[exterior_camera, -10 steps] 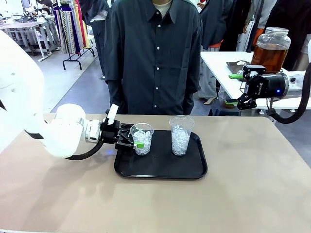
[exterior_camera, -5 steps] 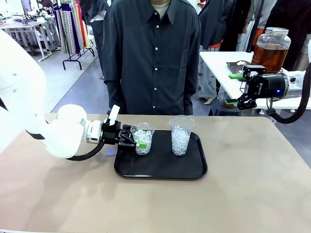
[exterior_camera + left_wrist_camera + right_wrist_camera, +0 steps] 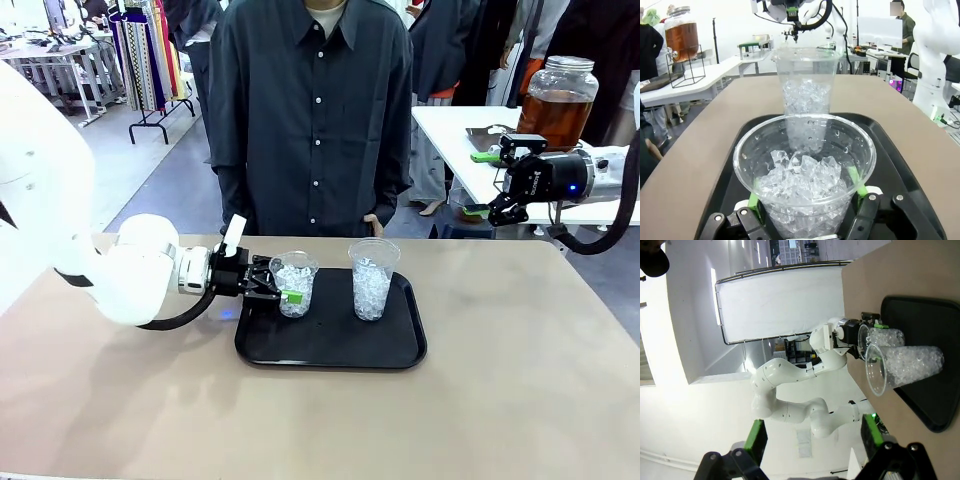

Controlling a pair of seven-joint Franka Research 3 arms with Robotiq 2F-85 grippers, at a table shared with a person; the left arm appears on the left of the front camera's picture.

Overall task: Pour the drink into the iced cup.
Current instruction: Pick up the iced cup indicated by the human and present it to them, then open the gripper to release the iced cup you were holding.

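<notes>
Two clear plastic cups of ice stand on a black tray point(image 3: 330, 350). My left gripper point(image 3: 278, 287) is shut on the left iced cup point(image 3: 294, 284), its green pads point(image 3: 856, 181) pressed to both sides of the cup point(image 3: 805, 170). The second iced cup point(image 3: 372, 278) stands upright to its right, seen beyond it point(image 3: 804, 80) in the left wrist view. The drink point(image 3: 555, 112), amber-brown, is in a lidded glass jar on the side table at the far right. My right gripper point(image 3: 482, 184) hangs open in the air in front of that jar, holding nothing.
A person in a dark shirt point(image 3: 310, 110) stands at the table's far edge, right behind the tray, one hand point(image 3: 372, 222) near the edge. A white side table point(image 3: 450, 125) carries the jar. Bare tabletop point(image 3: 500, 380) lies right of and in front of the tray.
My left gripper's fingers closed onto the left iced cup. The right arm has stayed where it was. The person shifted slightly.
</notes>
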